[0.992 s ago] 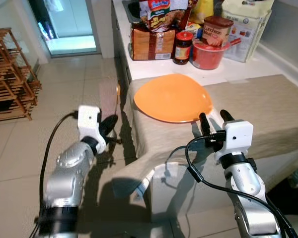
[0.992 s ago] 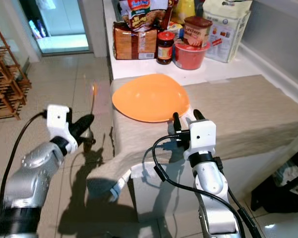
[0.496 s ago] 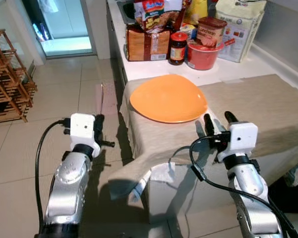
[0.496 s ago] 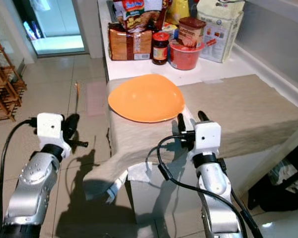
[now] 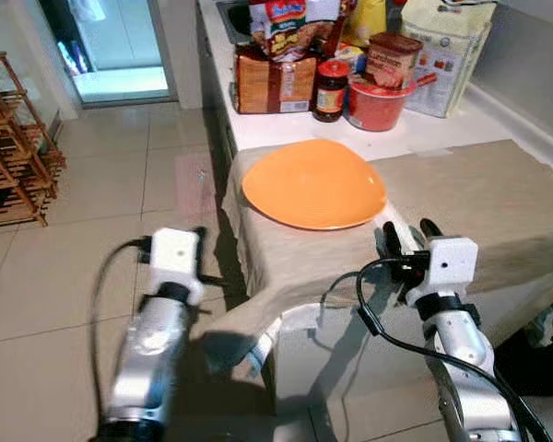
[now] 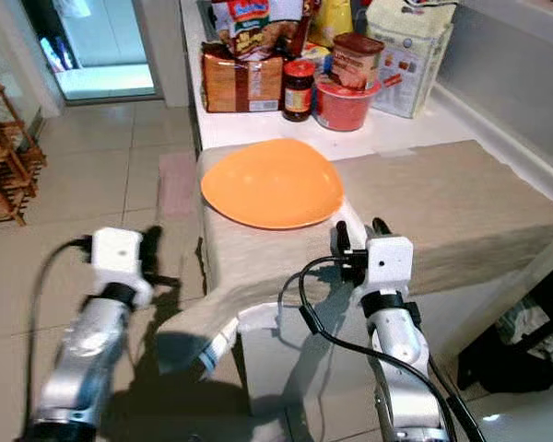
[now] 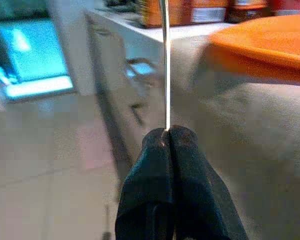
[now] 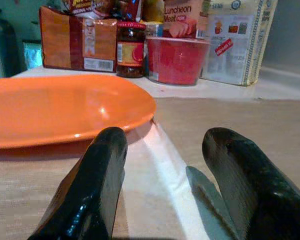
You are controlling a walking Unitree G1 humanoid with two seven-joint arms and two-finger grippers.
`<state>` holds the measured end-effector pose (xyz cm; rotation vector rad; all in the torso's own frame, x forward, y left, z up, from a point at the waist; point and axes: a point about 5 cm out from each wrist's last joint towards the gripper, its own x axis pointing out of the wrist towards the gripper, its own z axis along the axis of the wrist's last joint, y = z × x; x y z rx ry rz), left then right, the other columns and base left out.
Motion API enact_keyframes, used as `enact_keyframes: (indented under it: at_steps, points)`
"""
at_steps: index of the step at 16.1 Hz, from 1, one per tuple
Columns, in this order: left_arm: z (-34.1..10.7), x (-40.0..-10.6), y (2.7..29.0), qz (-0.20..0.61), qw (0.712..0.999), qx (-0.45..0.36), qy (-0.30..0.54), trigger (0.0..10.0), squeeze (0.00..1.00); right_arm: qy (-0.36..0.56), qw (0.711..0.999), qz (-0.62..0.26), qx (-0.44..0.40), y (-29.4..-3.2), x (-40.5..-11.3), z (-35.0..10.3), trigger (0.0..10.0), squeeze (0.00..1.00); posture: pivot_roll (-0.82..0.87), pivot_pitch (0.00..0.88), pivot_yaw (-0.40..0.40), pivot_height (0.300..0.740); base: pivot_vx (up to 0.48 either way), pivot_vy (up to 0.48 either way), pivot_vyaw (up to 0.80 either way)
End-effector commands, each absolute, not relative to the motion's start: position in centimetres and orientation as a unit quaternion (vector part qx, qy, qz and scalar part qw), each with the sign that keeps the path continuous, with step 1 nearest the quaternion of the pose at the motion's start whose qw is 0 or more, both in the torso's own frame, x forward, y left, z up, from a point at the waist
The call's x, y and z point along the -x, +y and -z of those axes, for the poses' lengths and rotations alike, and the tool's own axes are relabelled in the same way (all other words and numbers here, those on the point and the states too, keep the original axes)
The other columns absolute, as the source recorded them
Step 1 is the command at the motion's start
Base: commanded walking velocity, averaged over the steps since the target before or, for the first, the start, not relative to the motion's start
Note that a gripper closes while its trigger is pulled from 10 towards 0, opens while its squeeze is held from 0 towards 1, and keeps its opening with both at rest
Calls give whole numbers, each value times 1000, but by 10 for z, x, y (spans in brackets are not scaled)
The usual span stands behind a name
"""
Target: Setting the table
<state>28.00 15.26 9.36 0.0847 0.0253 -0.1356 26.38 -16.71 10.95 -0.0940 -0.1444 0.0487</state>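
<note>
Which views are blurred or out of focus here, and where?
Both eye views: left arm smeared, left tool soft; orange plate and right tool crisp. Left wrist view: background blurred, fingers and thin utensil handle fairly sharp. Right wrist view: fingers soft, jars sharper.

Head stereo pair looked down at 12 o'clock, wrist cameras sat close and low, all sharing the orange plate (image 5: 313, 182).
</note>
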Motion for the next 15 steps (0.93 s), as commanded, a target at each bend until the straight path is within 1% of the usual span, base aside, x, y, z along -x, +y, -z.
enact_keyframes:
  at_steps: [1, 3, 5, 8, 10, 15]
  points:
    - [-101, -283, 151, 76, 996, -36, 3, 0, 0, -75, 996, -14, 41, -173, -265, -109, 10000, 0, 25, 0, 8, 740, 0, 0, 0]
    - [-105, -285, 149, 84, 996, -36, -3, 0, 0, -76, 996, -17, 43, -173, -265, -108, 10000, 0, 26, 0, 7, 740, 0, 0, 0]
    - [-109, -289, 150, 79, 997, -15, -7, 0, 0, -73, 996, -18, 45, -174, -264, -105, 10000, 0, 29, 0, 6, 740, 0, 0, 0]
    - [-110, -292, 149, 85, 996, -21, -5, 0, 0, -67, 997, -20, 46, -175, -265, -102, 10000, 0, 31, 0, 5, 740, 0, 0, 0]
    - [-113, -295, 147, 86, 996, 6, -2, 0, 0, -62, 997, -16, 41, -177, -266, -100, 10000, 0, 29, 0, 3, 740, 0, 0, 0]
    - [-118, -299, 143, 88, 996, 7, -4, 0, 0, -57, 997, -19, 43, -177, -266, -99, 10000, 0, 24, 0, 4, 740, -311, 0, 0]
